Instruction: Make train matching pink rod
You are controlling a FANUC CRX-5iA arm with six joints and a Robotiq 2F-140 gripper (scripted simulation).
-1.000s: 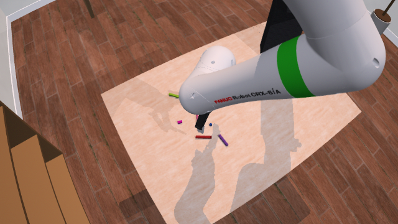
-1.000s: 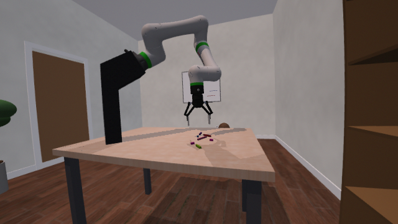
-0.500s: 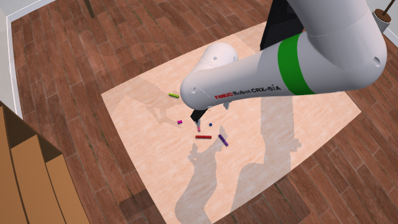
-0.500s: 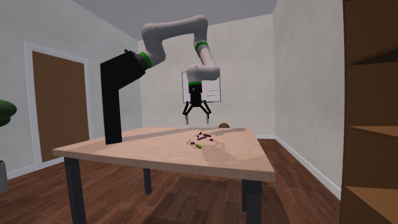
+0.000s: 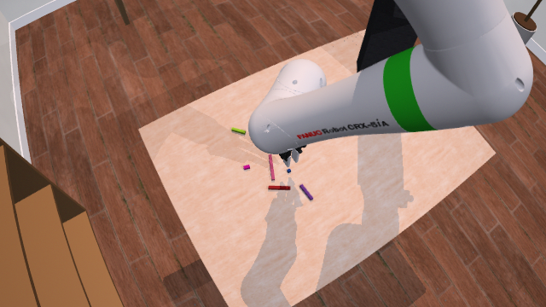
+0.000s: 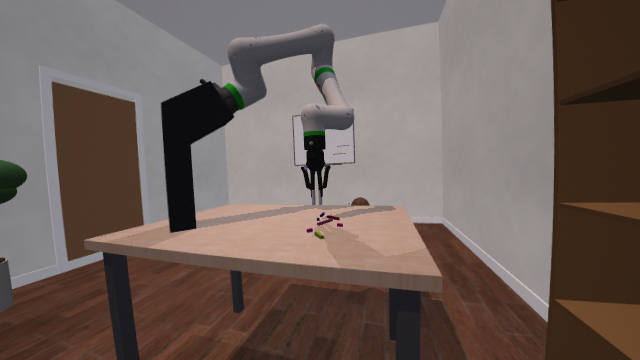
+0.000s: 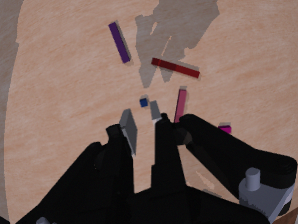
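Above a pale wooden counter [image 5: 205, 170] [image 6: 280, 252], seen from the top, a white jointed arm [image 5: 341, 102] [image 6: 280, 47] reaches over a small blue block [image 5: 288, 170] [image 7: 144, 102]. Exterior: its wrist points straight down. Wrist view: grey-tipped fingers [image 5: 292, 158] [image 6: 317, 197] stand slightly apart, holding nothing.

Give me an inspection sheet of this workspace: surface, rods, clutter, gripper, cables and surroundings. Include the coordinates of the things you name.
Surface: light wooden tabletop [image 5: 213, 239] [image 6: 200, 245] [image 7: 50, 125], shadows across it.
Job's things: pink rod [image 5: 271, 167] [image 6: 325, 221] [image 7: 181, 104], red rod [image 5: 279, 188] [image 6: 333, 217] [image 7: 175, 68], purple rod [image 5: 306, 192] [image 6: 322, 214] [image 7: 119, 43], blue rod [image 5: 288, 170] [image 6: 318, 219] [image 7: 144, 102], lime rod [image 5: 238, 130] [image 6: 319, 235], two magenta rods [image 6: 309, 230] [image 6: 340, 225]; lying separately, no train laid.
Clutter: nothing seen among the rods.
Gripper: the Robotiq gripper [image 5: 291, 162] [image 6: 317, 203] [image 7: 143, 116] is above the table, slightly open, holding nothing.
Cables: nothing seen.
Surroundings: brown shelf unit [image 5: 43, 205] [image 6: 590, 250], brown door [image 6: 95, 170], wall-mounted whiteboard [image 6: 298, 150].
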